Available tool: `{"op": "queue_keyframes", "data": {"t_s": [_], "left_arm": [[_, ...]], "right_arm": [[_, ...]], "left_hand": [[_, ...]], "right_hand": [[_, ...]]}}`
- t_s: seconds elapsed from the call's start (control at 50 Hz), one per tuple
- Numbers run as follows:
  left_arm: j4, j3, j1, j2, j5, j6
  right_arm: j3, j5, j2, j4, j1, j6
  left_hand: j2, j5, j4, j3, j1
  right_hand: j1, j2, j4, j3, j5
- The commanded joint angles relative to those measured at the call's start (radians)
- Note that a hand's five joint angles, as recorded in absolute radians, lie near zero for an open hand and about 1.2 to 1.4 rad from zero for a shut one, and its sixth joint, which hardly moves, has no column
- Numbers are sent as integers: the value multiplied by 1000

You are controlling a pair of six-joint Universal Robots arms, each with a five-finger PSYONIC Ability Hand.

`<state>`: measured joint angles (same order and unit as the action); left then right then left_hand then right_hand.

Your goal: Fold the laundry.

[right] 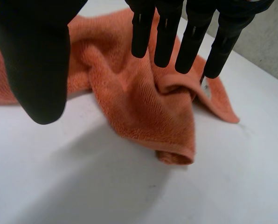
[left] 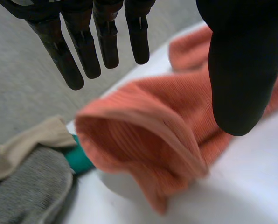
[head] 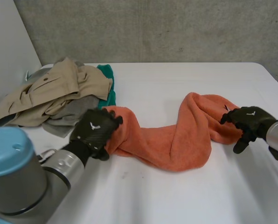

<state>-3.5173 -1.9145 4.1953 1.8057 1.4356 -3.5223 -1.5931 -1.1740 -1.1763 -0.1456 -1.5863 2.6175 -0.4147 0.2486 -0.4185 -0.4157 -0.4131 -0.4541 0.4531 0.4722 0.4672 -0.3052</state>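
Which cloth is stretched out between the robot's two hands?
The orange towel: it runs from the left hand to the right hand. The beige shirt, grey cloth and green cloth are heaped beyond the left hand.

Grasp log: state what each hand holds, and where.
Nothing held: left hand and right hand are open, one at each end of the orange towel.
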Motion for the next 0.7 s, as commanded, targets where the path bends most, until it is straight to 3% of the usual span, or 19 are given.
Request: {"op": "queue_keyframes", "data": {"t_s": [0.02,0.26,0.32,0.36,0.42,0.48,0.52,0.62,0.7], "left_arm": [[-22,74,0,161,0,-76],[-31,216,5,303,28,-81],[-32,235,2,319,42,-81],[-35,247,0,322,52,-81],[-41,253,-3,320,55,-81],[-57,262,-6,323,59,-81],[-61,265,-6,322,63,-81],[-51,281,-8,302,104,-81],[-40,281,-4,209,124,-73]], "right_arm": [[2,0,108,147,-8,59],[42,-13,211,293,-49,61],[61,-15,234,297,-60,59],[73,-13,248,297,-72,59],[82,-15,260,297,-80,56],[96,-16,273,297,-81,56],[105,-23,270,297,-80,59],[117,-50,225,282,-77,56],[119,-69,101,230,-77,36]], "left_hand": [[-54,46,-51,-53,-56],[-107,98,-103,-106,-108],[-250,242,-247,-249,-252],[-511,503,-507,-510,-513],[-741,732,-737,-740,-742],[-980,972,-977,-979,-982],[-982,973,-978,-981,-983],[-982,973,-978,-981,-983],[-982,973,-978,-981,-983]], "right_hand": [[-118,119,100,105,-93],[-253,254,235,240,-227],[-344,345,326,331,-318],[-478,479,460,465,-453],[-561,562,543,548,-536],[-787,788,769,774,-761],[-941,942,923,928,-916],[-942,943,924,929,-917],[-942,943,924,929,-917]]}}
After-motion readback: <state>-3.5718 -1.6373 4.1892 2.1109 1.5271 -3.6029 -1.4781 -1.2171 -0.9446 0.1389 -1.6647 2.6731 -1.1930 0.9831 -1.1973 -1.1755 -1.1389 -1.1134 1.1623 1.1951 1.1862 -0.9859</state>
